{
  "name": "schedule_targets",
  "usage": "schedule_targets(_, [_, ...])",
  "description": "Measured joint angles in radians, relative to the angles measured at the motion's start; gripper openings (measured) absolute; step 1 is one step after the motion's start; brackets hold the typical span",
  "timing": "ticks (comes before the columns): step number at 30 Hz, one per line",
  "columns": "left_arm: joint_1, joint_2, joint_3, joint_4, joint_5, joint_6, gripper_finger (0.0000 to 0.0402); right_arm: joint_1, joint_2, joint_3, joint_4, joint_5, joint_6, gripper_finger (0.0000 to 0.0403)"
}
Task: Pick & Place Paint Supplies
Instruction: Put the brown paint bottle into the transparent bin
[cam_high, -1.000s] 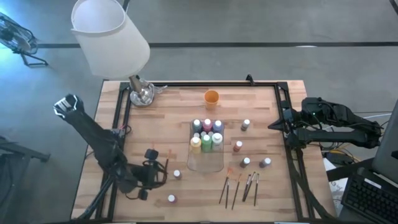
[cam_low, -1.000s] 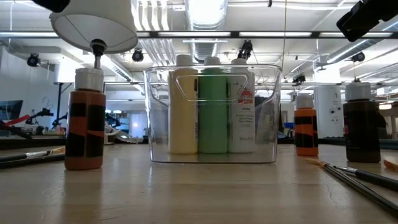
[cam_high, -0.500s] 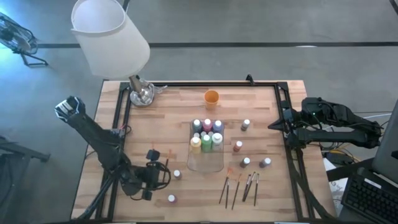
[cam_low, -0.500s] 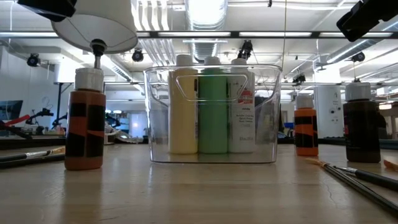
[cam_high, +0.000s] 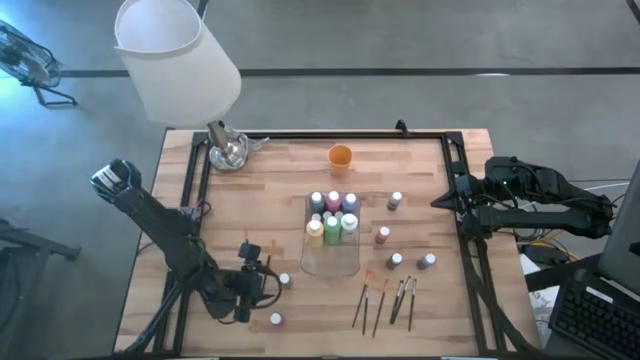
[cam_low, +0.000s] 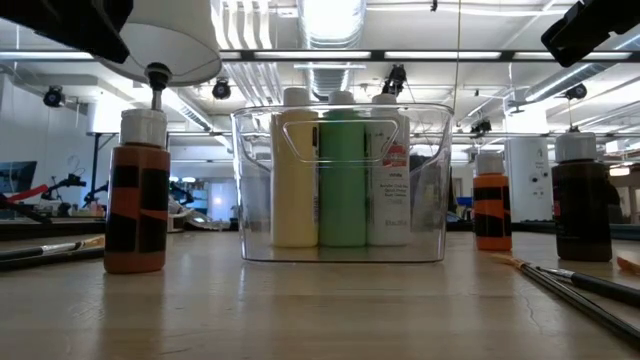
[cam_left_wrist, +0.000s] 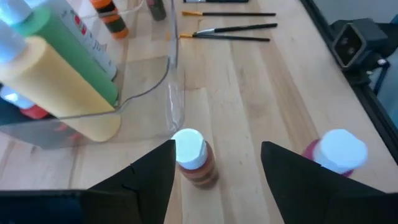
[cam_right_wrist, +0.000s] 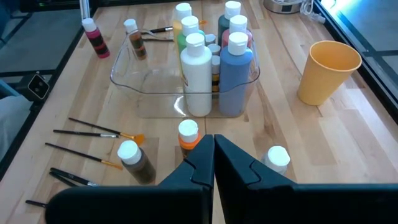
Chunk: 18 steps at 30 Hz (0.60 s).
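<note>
While round-capped, brown bottle (cam_left_wrist: 194, 160) between spread left gripper (cam_left_wrist: 214, 163) fingers.

a: what's the table (cam_high: 280, 185) made of?
b: pale wood planks, smooth with a faint sheen. its edge rails (cam_high: 190, 180) look like matt black metal.
a: and the tray (cam_right_wrist: 149, 93)?
b: clear glossy plastic, catching highlights on its rim. the paint bottles (cam_right_wrist: 198, 74) inside look like smooth plastic with glossy white caps.
a: the orange cup (cam_right_wrist: 326, 71)?
b: matt, smooth; plastic or paper, can't tell which.
a: the brushes (cam_right_wrist: 93, 140)?
b: thin dark glossy handles, orange tips.
a: the lamp?
b: its shade (cam_high: 175, 60) is matt white, cloth-like; its base (cam_high: 228, 150) is shiny metal.
</note>
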Motion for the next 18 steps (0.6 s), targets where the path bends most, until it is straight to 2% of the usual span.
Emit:
schedule_targets(4, [0.023,0.020,0.000,-0.001,0.002,-0.030,0.0241,0.000,0.000,0.000,0.000,0.000,0.000,0.0008])
schedule_targets(18, [0.112,0.070,0.000,0.005,0.112,-0.061,0.0241,0.000,0.000,0.000,0.000,0.000,0.000,0.0008])
